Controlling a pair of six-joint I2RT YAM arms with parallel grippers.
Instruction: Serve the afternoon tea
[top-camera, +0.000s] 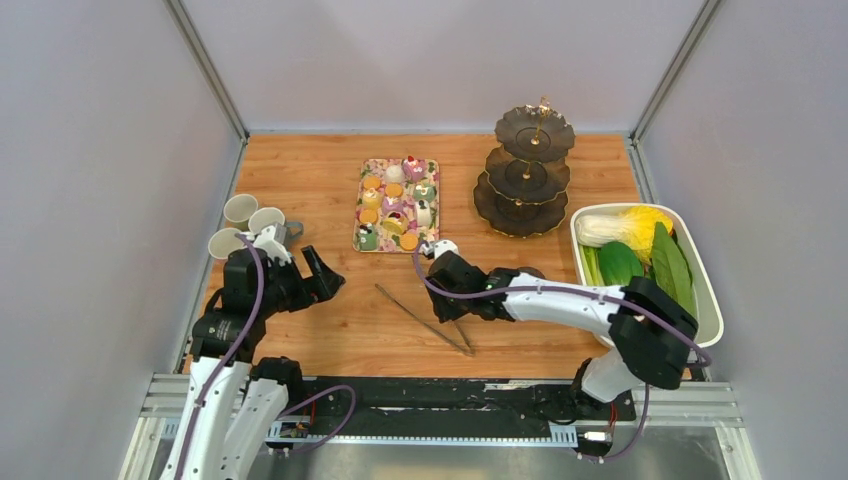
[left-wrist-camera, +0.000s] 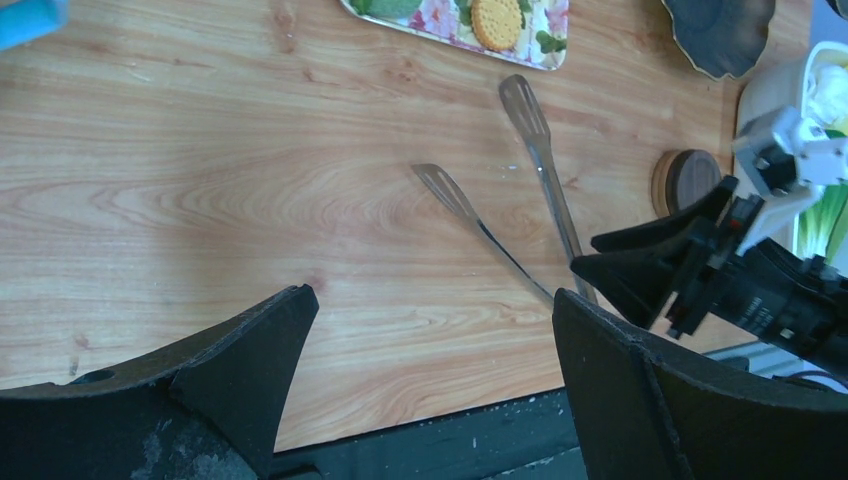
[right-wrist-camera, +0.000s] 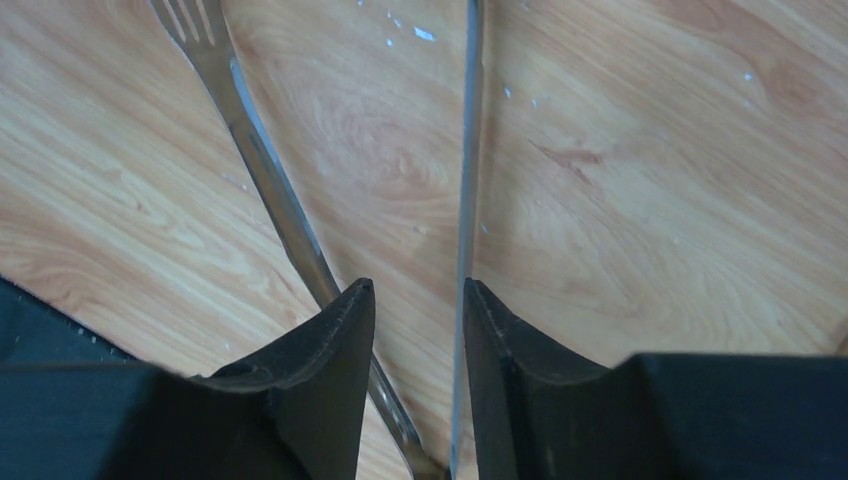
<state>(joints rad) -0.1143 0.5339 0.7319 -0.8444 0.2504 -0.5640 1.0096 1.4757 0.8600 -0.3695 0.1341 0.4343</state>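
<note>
My left arm (top-camera: 205, 405) and right arm (top-camera: 560, 303) are white tubes with chunky black joints. A purple cable (top-camera: 262, 290) runs along each, and my fingers (left-wrist-camera: 640, 400) are matte black wedges.

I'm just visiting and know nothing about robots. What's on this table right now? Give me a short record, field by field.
Cakes: small, colourful, on a floral tray, centre back
Stand: three dark tiers, all bare, right of the tray
Mugs: clustered at the left edge
Tongs: lying flat on the wood near the front
Left gripper: open, holding nothing
Right gripper: low over the tongs, jaws narrowly apart around one tong arm
Vegetables: in a white tub, far right
</note>
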